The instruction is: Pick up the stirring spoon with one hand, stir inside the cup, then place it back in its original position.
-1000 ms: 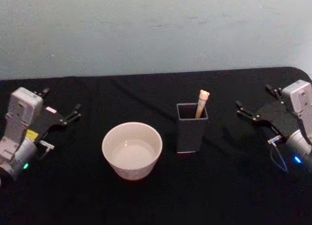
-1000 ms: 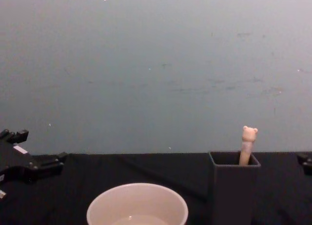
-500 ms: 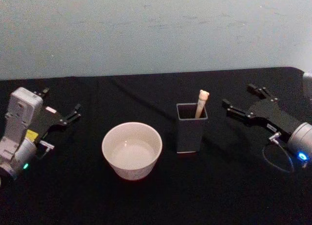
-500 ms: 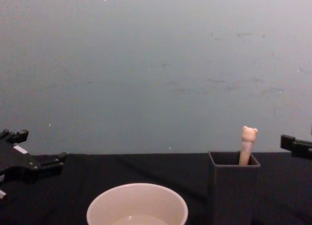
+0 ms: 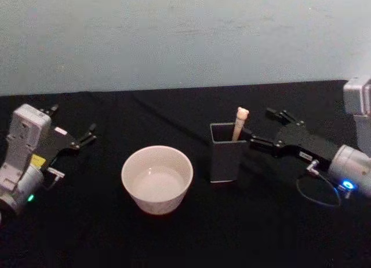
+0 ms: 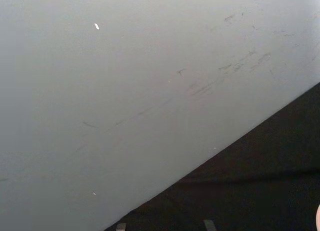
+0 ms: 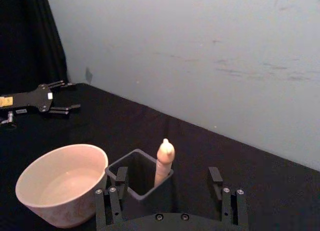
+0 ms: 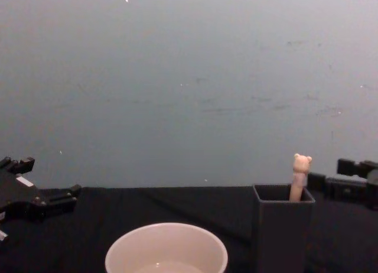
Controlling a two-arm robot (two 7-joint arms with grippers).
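The stirring spoon (image 5: 239, 122) stands in the dark grey holder (image 5: 225, 158), at its back right corner. Just the beige handle and the little bear head stick out over the rim. The shiny round end is down inside the holder, so I can't see it.

I think the spoon is small and light. It looks stiff and thin, and the smooth handle could slip. The best place to grab it looks like the beige handle, just under the bear head, above the rim of the holder. A soft, steady pinch should be enough. The holder is tall and narrow, so a bump could tip it.

The spoon stands almost straight up and leans a little. The bear head points up and the hidden end points down.

The right claw (image 5: 259, 127) is just to the right of the holder, spread wide and not touching the spoon. The cup (image 5: 156, 178) sits on the black table (image 5: 261, 233) left of the holder. The left claw (image 5: 73, 123) rests far to the left of the holder, past the cup, spread open too.
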